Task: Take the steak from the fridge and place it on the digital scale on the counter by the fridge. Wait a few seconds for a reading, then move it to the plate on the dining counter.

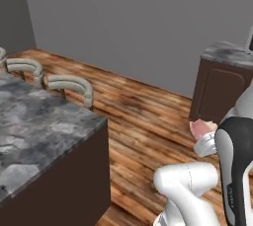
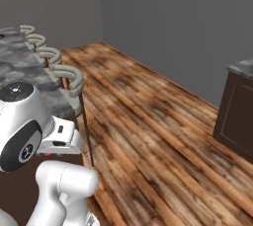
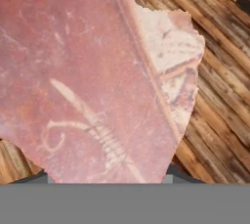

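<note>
A: While you look along the hand, how many steaks do you count?
B: One steak [image 3: 97, 76], close against the camera, wooden floor [image 3: 219, 71] beyond it.
A: And the gripper?
B: You have its jaws pinching that steak; from the left base camera a pink edge [image 1: 200, 128] sticks out past the wrist.
A: Anything else to count?
B: One dining counter [image 1: 39, 126] to the gripper's left, with four chair backs [image 1: 74, 86] along it, and one dark cabinet [image 1: 220, 89] beyond the gripper.

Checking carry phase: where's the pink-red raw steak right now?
The pink-red raw steak sits close before the hand camera, above the wooden floor; left base view shows it by the arm, right of the marbled dining counter.
</note>
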Controlling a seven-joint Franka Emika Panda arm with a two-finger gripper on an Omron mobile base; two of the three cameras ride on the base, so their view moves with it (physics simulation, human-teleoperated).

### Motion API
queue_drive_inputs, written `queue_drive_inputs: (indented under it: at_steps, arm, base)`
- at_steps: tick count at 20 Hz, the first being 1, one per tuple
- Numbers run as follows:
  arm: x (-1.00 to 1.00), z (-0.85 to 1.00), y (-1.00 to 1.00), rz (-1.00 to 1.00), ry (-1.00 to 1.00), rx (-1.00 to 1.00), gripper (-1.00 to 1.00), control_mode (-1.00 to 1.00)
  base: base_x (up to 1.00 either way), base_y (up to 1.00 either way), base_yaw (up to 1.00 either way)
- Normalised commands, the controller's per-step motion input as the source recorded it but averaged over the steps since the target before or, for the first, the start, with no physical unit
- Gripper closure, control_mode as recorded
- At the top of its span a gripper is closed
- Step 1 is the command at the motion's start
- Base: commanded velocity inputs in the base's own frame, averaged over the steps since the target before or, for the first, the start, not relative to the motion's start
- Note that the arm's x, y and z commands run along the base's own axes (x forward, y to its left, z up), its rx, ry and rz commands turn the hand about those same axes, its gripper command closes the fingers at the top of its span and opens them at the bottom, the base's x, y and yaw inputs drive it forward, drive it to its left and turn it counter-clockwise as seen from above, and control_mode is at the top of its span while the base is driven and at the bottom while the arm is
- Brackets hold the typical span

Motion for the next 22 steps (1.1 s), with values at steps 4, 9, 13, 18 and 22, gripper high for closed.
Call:
queue_drive_inputs:
  at_steps: [4,9,13,18,22]
  arm:
    - [0.00,0.00,0.00,0.00,0.00,0.00,1.00,1.00]
    - [0.00,0.00,0.00,0.00,0.00,0.00,1.00,1.00]
    - [0.00,0.00,0.00,0.00,0.00,0.00,1.00,1.00]
    - [0.00,0.00,0.00,0.00,0.00,0.00,1.00,1.00]
    - [0.00,0.00,0.00,0.00,0.00,0.00,1.00,1.00]
  base:
    - [1.00,-1.00,0.00]
    - [1.00,-1.00,0.07]
    - [1.00,-0.90,0.21]
    - [1.00,-0.75,0.29]
    - [1.00,-0.70,0.31]
